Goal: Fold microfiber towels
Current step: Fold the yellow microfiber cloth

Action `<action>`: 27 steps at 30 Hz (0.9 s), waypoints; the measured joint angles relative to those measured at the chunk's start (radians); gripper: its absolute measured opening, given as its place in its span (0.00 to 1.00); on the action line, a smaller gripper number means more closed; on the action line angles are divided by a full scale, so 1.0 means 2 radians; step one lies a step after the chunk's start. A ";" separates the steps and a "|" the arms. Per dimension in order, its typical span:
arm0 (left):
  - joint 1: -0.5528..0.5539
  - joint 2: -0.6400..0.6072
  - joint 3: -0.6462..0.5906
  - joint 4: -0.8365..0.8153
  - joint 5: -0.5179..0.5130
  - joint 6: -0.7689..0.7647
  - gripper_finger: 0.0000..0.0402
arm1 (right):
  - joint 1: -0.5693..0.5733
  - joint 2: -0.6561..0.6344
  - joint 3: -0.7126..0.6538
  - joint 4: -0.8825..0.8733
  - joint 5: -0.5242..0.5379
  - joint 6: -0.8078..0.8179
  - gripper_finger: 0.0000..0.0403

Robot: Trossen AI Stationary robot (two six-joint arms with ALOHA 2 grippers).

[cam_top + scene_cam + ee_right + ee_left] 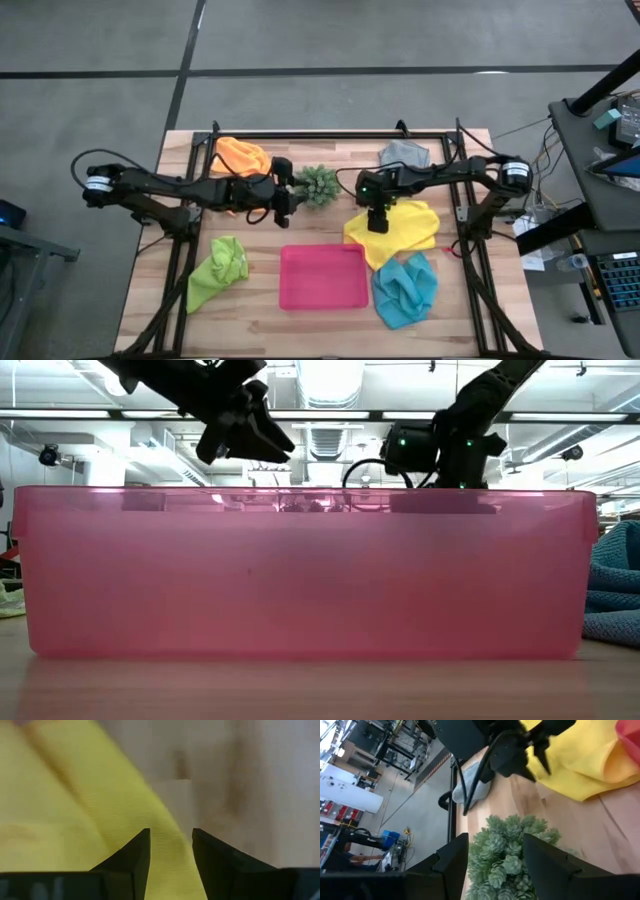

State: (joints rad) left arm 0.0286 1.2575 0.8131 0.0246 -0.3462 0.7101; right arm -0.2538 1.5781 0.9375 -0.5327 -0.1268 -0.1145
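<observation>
Overhead, five microfiber towels lay on the wooden table (330,320): the orange towel (243,156) and grey towel (404,154) at the far edge, the lime green towel (218,270) left of the pink tray (322,277), the light blue towel (405,290) right of it, and the yellow towel (395,232) just beyond the blue one. All were crumpled or loosely spread; none appeared folded.

The right gripper (171,851) stood over the yellow towel's inner edge, its fingers parted with a strip of the cloth's border showing between them; whether the pads touched the cloth could not be told, and nothing looked pinched. The left gripper (495,865) hung released beside the spiky green plant (318,185), holding nothing.

The towels were judged light, limp and fuzzy: likely to drape and bunch, not to slip, and not fragile. A pinch at a corner or free hem, where one layer lies clear of the wood, would probably serve best; a grip mid-cloth would gather several layers.

In the low view the tray wall spanned most of the picture's width, hiding the table behind it; only a piece of the blue towel showed at the right edge and a bit of the lime green one at the left. The right wrist view was blurred, so the towel's hem and the table grain were hard to separate.
</observation>
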 joint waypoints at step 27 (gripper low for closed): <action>0.004 -0.002 -0.003 0.024 -0.002 0.016 0.43 | 0.103 -0.081 -0.004 -0.042 0.180 0.090 0.02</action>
State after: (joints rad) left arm 0.0357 1.2541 0.8066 0.0734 -0.3496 0.7414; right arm -0.0476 1.4167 0.9285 -0.6174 0.2325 0.0658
